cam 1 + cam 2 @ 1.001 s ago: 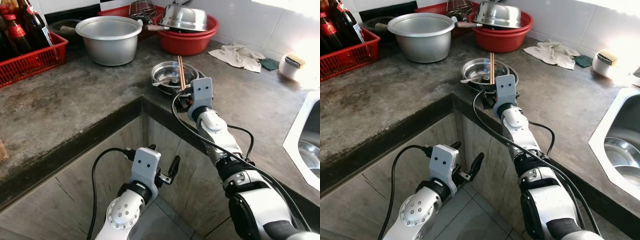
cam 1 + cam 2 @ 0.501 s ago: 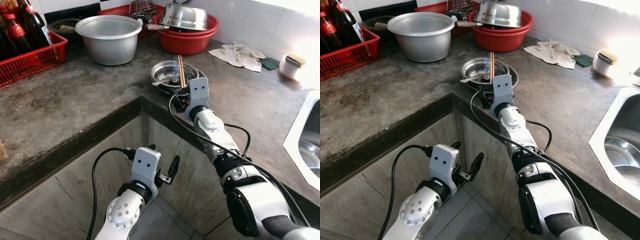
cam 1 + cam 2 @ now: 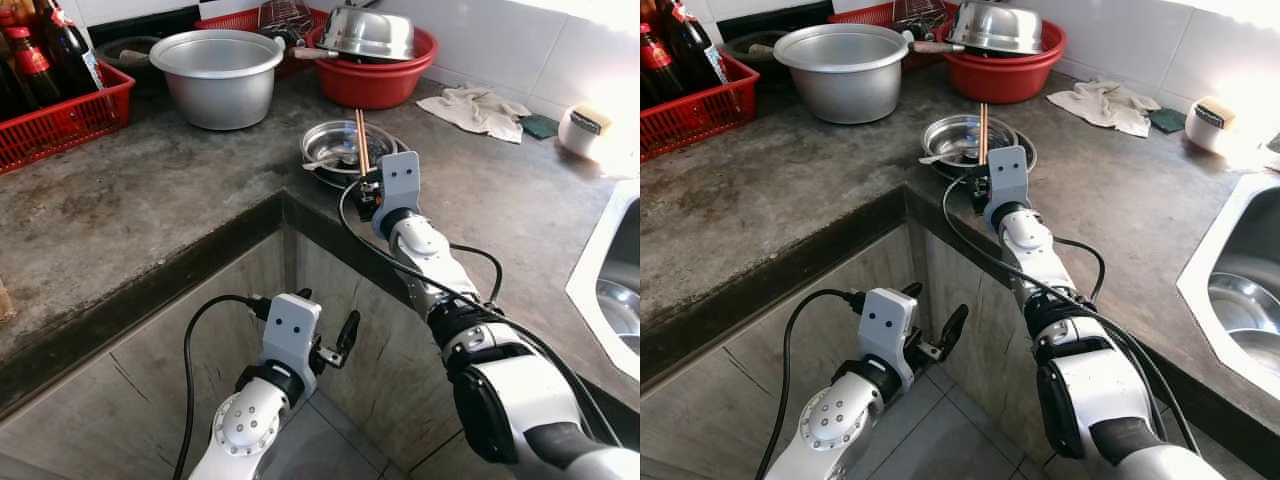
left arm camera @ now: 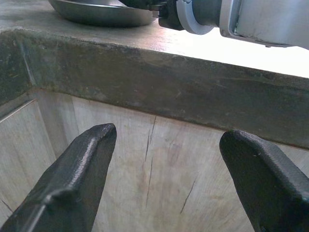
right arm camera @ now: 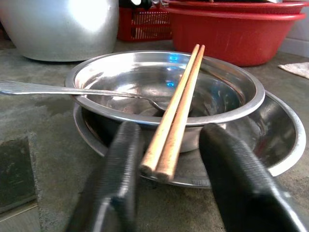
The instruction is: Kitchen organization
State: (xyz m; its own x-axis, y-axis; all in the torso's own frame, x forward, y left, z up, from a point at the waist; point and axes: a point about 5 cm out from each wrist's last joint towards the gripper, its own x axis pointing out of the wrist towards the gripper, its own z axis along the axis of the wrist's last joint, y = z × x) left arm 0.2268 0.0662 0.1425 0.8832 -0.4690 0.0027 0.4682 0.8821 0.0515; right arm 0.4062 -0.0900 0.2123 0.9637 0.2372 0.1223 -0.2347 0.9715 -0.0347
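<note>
right wrist view: the right gripper [image 5: 164, 159] has its jaws apart, one finger on each side of the near ends of the chopsticks [image 5: 176, 113]; no contact can be confirmed.
chopsticks position: a wooden pair lying side by side across the rim of the steel bowl [image 5: 227, 104], near ends overhanging toward the desk edge, far ends pointing at the red basin [image 3: 385, 80].
bowl stack: the steel bowl sits in a wider steel plate [image 5: 287, 140] on the desk [image 3: 150, 200], near the corner; a spoon [image 5: 58, 89] rests in the bowl, handle out to the left.
handling estimate: chopsticks are light, stiff and thin, likely smooth; the two sticks can roll apart or scissor if pinched unevenly.
grasp point: judged best on the overhanging near ends, both sticks clamped together, clear of the bowl rim.
risk: a drag on the rim could shift the bowl or disturb the spoon.
left gripper [image 3: 330, 345]: idle below the desk edge, jaws apart, facing the cabinet front.
step in hand: apparently closing on the chopsticks, then lift.
</note>
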